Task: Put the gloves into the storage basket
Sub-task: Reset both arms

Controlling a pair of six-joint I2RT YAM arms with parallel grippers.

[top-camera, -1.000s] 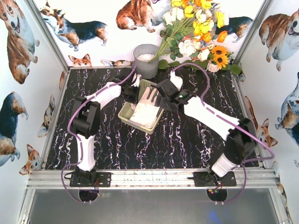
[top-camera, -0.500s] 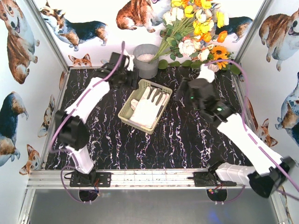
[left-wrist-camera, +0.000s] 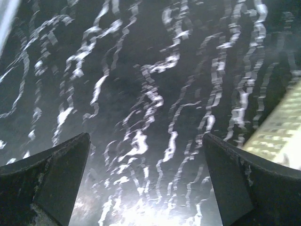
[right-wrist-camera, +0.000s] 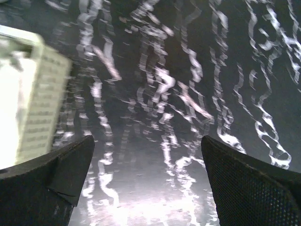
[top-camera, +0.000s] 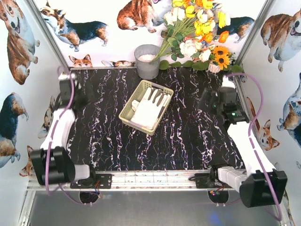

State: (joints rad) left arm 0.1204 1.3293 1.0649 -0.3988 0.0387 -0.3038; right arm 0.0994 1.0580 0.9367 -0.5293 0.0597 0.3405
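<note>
Top view: pale yellow-green latticed storage basket (top-camera: 128, 104), set askew at the middle of a black, white-veined counter (top-camera: 188, 136). Cream gloves (top-camera: 149, 109) lie inside it, fingers toward the far end. A grey metal bucket (top-camera: 147, 61) and artificial flowers (top-camera: 195, 33) stand at the back wall. The left arm (top-camera: 59, 127) is at the left edge and the right arm (top-camera: 247, 141) at the right edge, both well apart from the basket. Left wrist view: left claw (left-wrist-camera: 146, 136) has its jaws wide apart and empty over the counter, with a basket corner at the right margin. Right wrist view: right claw (right-wrist-camera: 147, 139) has its jaws wide apart and empty, with the basket end blurred at the left margin.
</note>
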